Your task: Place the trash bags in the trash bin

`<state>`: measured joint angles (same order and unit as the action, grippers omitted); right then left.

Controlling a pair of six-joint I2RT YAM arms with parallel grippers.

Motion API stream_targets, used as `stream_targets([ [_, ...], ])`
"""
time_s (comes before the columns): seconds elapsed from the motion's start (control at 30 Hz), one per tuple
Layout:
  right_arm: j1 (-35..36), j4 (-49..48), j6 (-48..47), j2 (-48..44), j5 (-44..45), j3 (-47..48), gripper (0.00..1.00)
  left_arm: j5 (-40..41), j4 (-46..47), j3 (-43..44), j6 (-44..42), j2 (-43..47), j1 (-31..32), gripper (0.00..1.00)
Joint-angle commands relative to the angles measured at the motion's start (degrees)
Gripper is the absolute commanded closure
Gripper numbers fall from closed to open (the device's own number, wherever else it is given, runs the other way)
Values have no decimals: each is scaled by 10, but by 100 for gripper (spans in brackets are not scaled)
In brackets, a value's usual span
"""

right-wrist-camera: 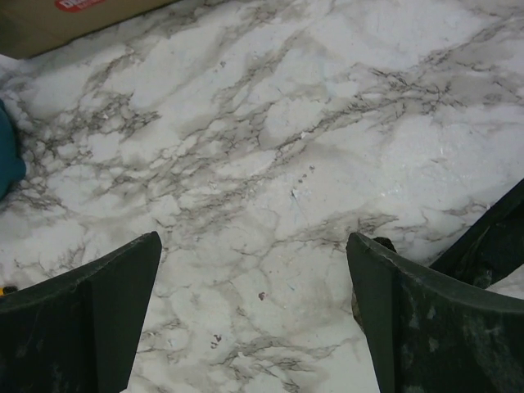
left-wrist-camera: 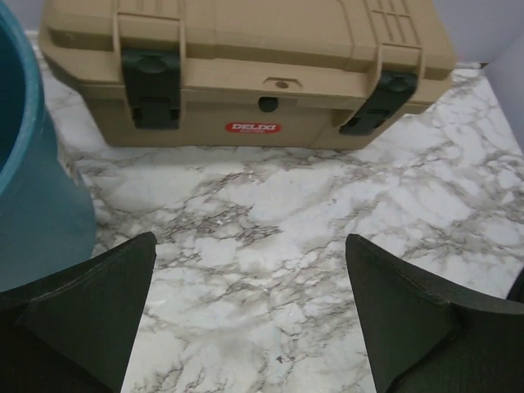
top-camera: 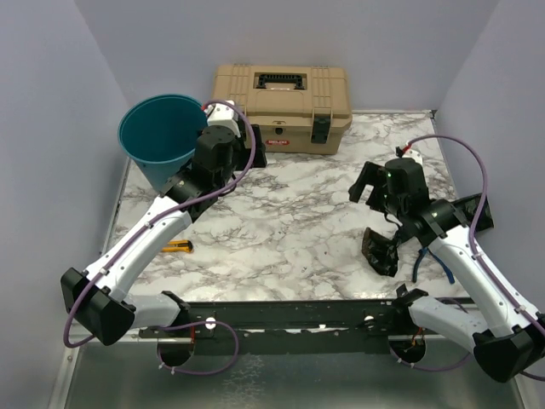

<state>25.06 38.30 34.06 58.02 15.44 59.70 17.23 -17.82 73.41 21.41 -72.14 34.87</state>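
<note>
Currently, your left jaws and right jaws both gape wide, empty; the trash bag (top-camera: 380,249) lies crumpled on the tabletop (top-camera: 281,230), just nearside of the right jaws.

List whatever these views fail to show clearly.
- Top view: dark lump by the right arm, too small to say whether it is a trash bag.
- Top view: yellow item, too small to identify.
- Top view: trash bin base, hidden by the left arm.
- Right wrist view: dark shape, cut off by the right edge.
</note>
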Motion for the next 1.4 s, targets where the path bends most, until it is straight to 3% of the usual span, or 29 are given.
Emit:
stream_targets([
  [0.0, -1, 28, 12, -24, 20, -42, 0, 77, -23, -23, 15, 9, -2, 1],
  [0.23, -1, 85, 50, -21, 47, -98, 1, -8, 11, -80, 17, 52, -4, 1],
  [0.43, -1, 82, 90, -14, 1, -144, 4, -40, 3, -97, -16, 12, -22, 1],
  [0.7, -1, 164, 150, -55, 55, -122, 9, 11, -11, -124, -36, -47, -90, 1],
  [0.83, -1, 145, 147, -103, 60, -137, 11, 21, -17, -109, -65, -71, -123, 1],
  [1.03, -1, 157, 144, -34, 29, -130, 18, 17, -32, -88, -96, -105, -152, 1],
  [1.37, -1, 95, 126, 54, 71, -154, 28, -185, -22, -120, -45, -49, -151, 1],
])
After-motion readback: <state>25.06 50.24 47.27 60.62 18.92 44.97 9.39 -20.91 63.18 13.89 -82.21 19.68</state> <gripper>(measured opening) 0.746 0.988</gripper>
